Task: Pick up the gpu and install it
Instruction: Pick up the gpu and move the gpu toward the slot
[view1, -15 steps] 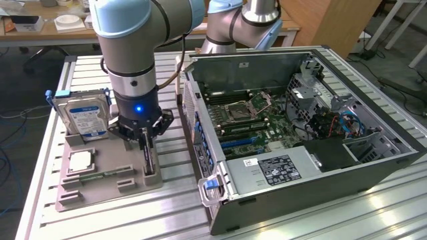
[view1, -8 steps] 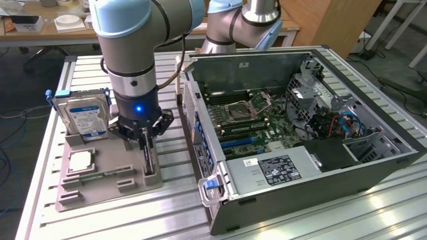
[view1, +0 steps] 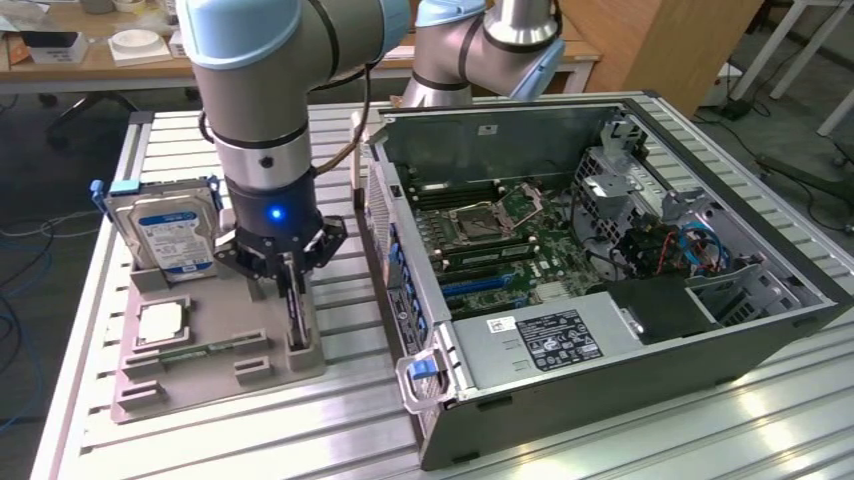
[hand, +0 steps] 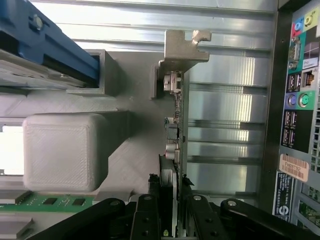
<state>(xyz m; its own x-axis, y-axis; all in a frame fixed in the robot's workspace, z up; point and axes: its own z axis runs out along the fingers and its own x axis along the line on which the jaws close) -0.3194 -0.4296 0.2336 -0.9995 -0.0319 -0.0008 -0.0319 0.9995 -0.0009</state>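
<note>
The gpu (view1: 298, 320) is a slim dark card standing on edge in a slot of the grey holder tray (view1: 147, 385), at the tray's side nearest the computer. My gripper (view1: 286, 278) reaches straight down onto its upper edge. In the wrist view the gpu (hand: 176, 125) runs edge-on away from my gripper (hand: 169, 195), with its silver bracket (hand: 182, 50) at the far end. The black fingers (hand: 150, 210) press against both faces of the card, so the gripper is shut on it. The card's lower edge still rests in the holder.
The open computer case (view1: 747, 330) lies on the exterior view's right, motherboard exposed, and its rear port panel (hand: 300, 100) is close beside the card. The tray also carries a hard drive (view1: 167, 235), a processor (view1: 160, 322) and a green memory stick (view1: 207, 350).
</note>
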